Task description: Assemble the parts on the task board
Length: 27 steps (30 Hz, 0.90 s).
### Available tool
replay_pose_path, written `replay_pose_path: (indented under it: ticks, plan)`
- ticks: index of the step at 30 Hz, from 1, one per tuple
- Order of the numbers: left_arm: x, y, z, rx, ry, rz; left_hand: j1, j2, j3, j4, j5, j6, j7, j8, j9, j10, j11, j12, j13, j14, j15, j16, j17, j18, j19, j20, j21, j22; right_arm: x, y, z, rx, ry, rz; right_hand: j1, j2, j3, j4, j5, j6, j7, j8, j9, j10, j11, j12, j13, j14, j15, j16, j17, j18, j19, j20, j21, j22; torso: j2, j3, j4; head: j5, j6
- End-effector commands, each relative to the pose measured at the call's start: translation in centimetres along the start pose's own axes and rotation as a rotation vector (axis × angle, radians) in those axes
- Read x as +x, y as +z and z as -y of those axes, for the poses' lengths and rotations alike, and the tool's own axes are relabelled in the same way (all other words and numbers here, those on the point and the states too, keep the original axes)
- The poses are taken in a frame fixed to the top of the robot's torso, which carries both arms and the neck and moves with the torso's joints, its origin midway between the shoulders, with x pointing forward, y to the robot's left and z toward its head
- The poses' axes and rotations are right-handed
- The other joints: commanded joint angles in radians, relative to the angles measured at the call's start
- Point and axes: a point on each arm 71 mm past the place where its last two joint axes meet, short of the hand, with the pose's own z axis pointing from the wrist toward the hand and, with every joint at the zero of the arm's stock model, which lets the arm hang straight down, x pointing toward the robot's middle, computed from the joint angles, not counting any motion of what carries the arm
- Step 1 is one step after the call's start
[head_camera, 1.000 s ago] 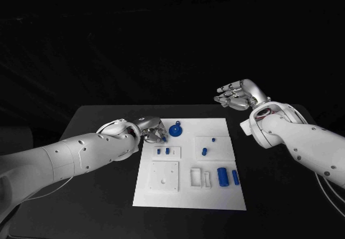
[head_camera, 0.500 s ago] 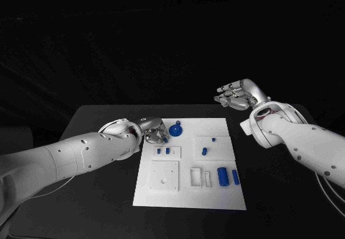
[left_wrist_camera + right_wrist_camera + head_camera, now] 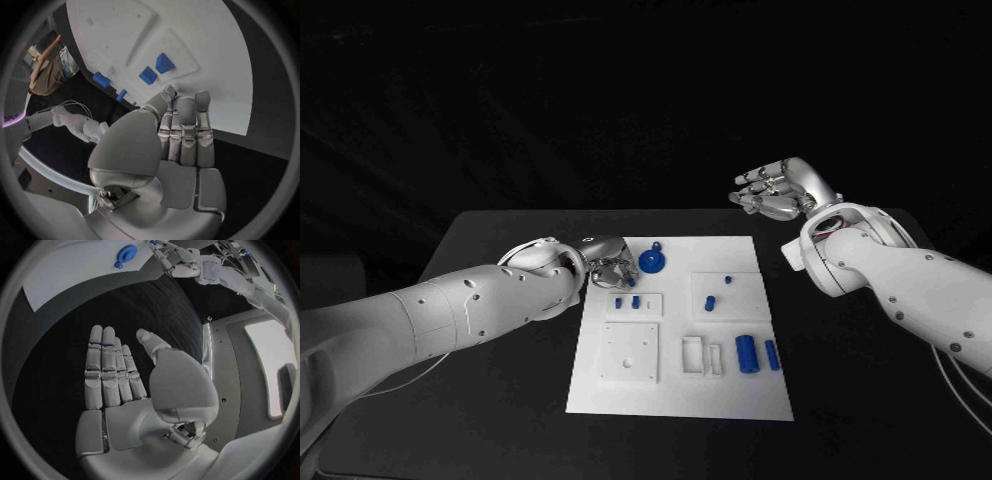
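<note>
The white task board (image 3: 682, 390) lies in the middle of the black table. My left hand (image 3: 606, 264) hovers at its far left edge, beside a round blue part (image 3: 653, 263). In the left wrist view the hand (image 3: 178, 130) has its fingers straight and together, with the thumb meeting a fingertip on a small blue part (image 3: 173, 94) that is mostly hidden. Just past the fingertips stand two short blue pegs (image 3: 155, 69) in a recess. My right hand (image 3: 776, 190) is raised high beyond the board's far right corner, with the fingers (image 3: 107, 370) close together and nothing in them.
A blue peg (image 3: 710, 304) and a smaller one (image 3: 728, 280) stand in the board's right block. Two blue cylinders (image 3: 757, 354) lie near the right edge. White recessed blocks (image 3: 630, 352) fill the board's near left. Black table (image 3: 488, 400) surrounds the board.
</note>
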Motion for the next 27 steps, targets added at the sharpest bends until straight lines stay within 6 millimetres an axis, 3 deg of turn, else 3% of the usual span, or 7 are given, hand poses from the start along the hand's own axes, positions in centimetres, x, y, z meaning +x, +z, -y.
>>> replay_pose_path:
  ticks: [1, 27]
  plan:
    - [0.32, 0.07, 0.34, 0.016, 0.002, -0.022, 0.004, 0.002, -0.002, -0.005, -0.004, -0.002, 0.007, 0.002, 0.001, -0.003, 0.004, 0.004, 0.001, 0.0, 0.002, -0.006, -0.001, 0.009, -0.006, -0.002, 0.006, 0.021, 0.05, -0.01, -0.09, -0.008, 0.001, -0.004, 0.001, 0.004, 0.0, -0.008, 0.004, -0.004, 0.001, -0.002, 0.001, -0.009, 0.0, -0.004, -0.002, -0.007, 0.002, -0.006, -0.001, 0.008, -0.006, 0.001, 0.006, -0.001, 0.0, 0.0003, 0.0016, -0.001, -0.001]
    - [1.19, 0.05, 0.1, 0.02, 0.054, -0.037, 0.008, -0.011, -0.001, -0.016, -0.01, -0.013, 0.01, 0.002, 0.0, -0.028, 0.014, 0.004, 0.001, -0.016, 0.01, -0.001, -0.001, 0.014, -0.021, 0.005, 0.017, 0.022, 0.08, -0.01, -0.05, -0.008, 0.0, -0.009, 0.0, 0.005, 0.002, -0.008, 0.004, -0.003, 0.001, -0.002, 0.001, -0.01, 0.001, -0.005, -0.002, -0.009, 0.003, -0.007, -0.003, 0.008, -0.007, 0.002, 0.008, -0.008, 0.0, -0.0003, 0.0006, -0.002, -0.002]
